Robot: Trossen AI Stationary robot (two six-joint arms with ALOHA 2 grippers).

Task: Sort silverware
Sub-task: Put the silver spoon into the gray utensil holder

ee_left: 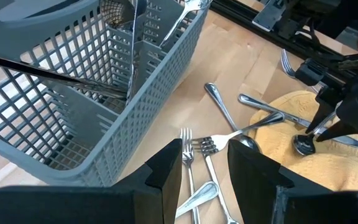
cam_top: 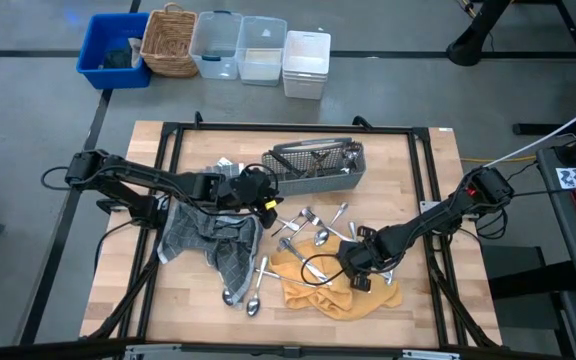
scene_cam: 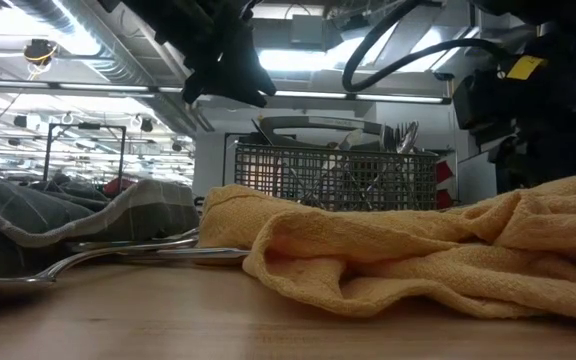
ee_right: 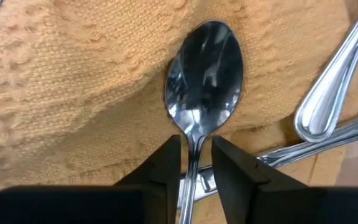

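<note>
While right claw straddles spoon, handle hidden, left claw spread.

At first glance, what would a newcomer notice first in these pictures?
The loose silverware scattered at the table's middle, partly over a yellow towel, catches the eye first. There the right claw straddles the neck of a spoon lying on that towel. Behind, a grey mesh caddy already holds several pieces, with the open left claw hovering beside it.
</note>
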